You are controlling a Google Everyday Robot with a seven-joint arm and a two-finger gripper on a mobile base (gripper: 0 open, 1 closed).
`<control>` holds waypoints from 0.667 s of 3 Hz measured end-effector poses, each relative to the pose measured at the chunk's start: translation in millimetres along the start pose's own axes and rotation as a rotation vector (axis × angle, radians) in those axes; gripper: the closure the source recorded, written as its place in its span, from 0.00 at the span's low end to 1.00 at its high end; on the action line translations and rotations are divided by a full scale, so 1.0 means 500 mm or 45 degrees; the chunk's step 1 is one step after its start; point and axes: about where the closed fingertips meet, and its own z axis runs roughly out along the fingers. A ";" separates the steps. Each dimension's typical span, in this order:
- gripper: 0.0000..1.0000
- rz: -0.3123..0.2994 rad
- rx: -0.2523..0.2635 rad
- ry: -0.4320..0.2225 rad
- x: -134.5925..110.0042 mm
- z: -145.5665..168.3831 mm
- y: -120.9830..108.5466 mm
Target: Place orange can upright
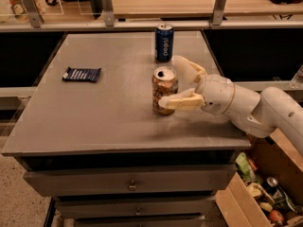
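Note:
The orange can [164,90], golden-orange with dented sides and a silver top with a pull-tab, stands upright on the grey table [109,112], right of its middle. My gripper [171,81] reaches in from the right and is open around the can. The near finger [182,101] lies against the can's lower right side. The far finger [188,69] stands apart from the can, behind and to its right.
A dark blue can [164,42] stands upright at the back of the table, behind the orange can. A dark snack packet [82,74] lies at the left. A cardboard box [265,193] with several items sits on the floor at lower right. Drawers run below the tabletop.

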 end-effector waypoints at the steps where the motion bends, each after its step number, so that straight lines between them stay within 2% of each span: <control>1: 0.00 0.000 0.000 0.000 0.000 0.000 0.000; 2: 0.00 -0.005 -0.026 0.044 -0.007 0.013 -0.002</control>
